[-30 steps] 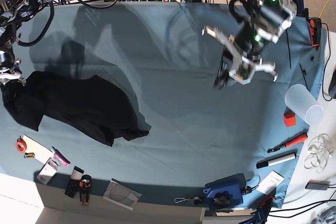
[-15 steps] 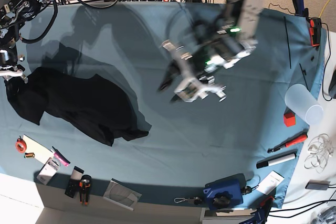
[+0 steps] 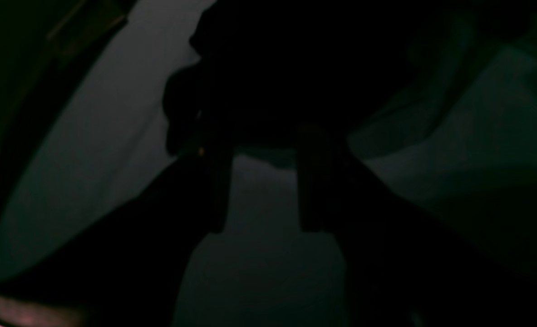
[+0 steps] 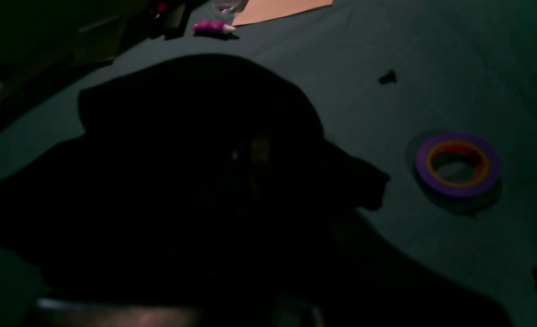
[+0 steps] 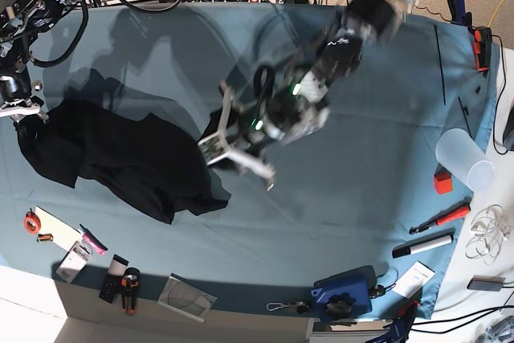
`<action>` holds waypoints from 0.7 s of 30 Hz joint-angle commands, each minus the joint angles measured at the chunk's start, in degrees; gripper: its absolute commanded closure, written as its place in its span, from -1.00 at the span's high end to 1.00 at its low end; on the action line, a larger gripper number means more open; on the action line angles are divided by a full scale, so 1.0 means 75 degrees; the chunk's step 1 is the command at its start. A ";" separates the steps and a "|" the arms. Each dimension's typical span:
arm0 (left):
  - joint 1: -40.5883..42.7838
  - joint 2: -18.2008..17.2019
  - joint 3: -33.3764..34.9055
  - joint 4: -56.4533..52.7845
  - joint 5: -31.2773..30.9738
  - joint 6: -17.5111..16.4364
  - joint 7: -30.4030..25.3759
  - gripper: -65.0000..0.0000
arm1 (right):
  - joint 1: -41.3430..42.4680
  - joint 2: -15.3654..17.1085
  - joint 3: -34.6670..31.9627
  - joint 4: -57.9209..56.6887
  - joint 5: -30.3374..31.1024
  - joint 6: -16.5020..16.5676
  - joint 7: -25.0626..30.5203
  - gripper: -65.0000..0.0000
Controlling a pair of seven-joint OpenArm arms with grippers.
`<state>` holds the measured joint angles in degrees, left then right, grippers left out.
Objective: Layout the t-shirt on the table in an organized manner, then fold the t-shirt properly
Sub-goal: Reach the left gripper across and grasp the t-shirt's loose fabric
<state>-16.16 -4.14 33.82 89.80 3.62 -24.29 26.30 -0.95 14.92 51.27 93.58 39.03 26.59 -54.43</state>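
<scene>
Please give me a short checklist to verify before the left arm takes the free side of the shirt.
1. Left pincer open, at the shirt's right end: not yet; fingers stand apart, but still high above the table.
2. Right pincer shut on the t-shirt: ok, at the far corner.
3. Shirt flat: not ok, bunched and creased.
4. Print side up: cannot tell.
5. Table free beside the shirt: ok.
6. Tape roll clear of the shirt: ok.
</scene>
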 commanded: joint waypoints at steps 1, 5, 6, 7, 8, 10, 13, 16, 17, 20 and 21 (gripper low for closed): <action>-0.0335 0.0082 0.0119 -0.0020 -0.0073 -0.0099 -0.0245 -0.25 | 0.0085 0.0169 0.0023 0.0119 0.0166 0.0026 0.0213 -1.00; -0.1037 0.0085 0.0705 -0.0560 0.0411 -0.0437 -0.1276 -0.25 | 0.0085 0.0166 0.0020 0.0119 0.0166 0.0026 0.0201 -1.00; -0.1177 0.0087 0.0854 -0.0711 0.0787 -0.0428 -0.1635 -0.25 | 0.0085 0.0166 0.0023 0.0119 0.0163 0.0029 0.0192 -1.00; -0.1323 0.0087 0.0997 -0.0886 0.1160 -0.0431 -0.1947 -0.24 | 0.0085 0.0166 0.0023 0.0119 0.0163 0.0032 0.0169 -1.00; -0.1463 0.0090 0.1134 -0.1078 0.1411 -0.0425 -0.2142 -0.23 | 0.0085 0.0166 0.0023 0.0119 0.0163 0.0032 0.0143 -1.00; -0.1696 0.0146 0.1341 -0.1480 0.1562 -0.0152 -0.2299 -0.16 | 0.0085 0.0166 0.0023 0.0119 0.0163 0.0032 0.0073 -1.00; -0.1944 0.0393 0.1381 -0.2008 0.1580 0.0376 -0.2314 -0.09 | 0.0085 0.0149 0.0020 0.0119 0.0163 0.0064 0.0058 -1.00; -0.2294 0.0688 0.1381 -0.2407 0.1582 0.0297 -0.2314 -0.09 | 0.0085 0.0111 0.0009 0.0119 0.0160 0.0192 0.0047 -1.00; -0.2416 0.0790 0.1381 -0.2527 0.1609 0.0236 -0.2317 -0.09 | 0.0082 0.0105 0.0009 0.0119 0.0163 0.0210 0.0047 -1.00; -0.2719 0.1122 0.1381 -0.2908 0.2127 0.0000 -0.2314 -0.09 | 0.0082 0.0108 0.0009 0.0119 0.0125 0.0219 0.0029 -1.00; -0.2798 0.1212 0.1381 -0.3019 0.2232 -0.0085 -0.2314 -0.09 | 0.0085 0.0105 0.0009 0.0119 0.0096 0.0219 0.0029 -1.00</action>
<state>-35.40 4.16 44.56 66.35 20.49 -25.58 10.00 -0.95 14.33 51.22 93.58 38.89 27.94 -55.55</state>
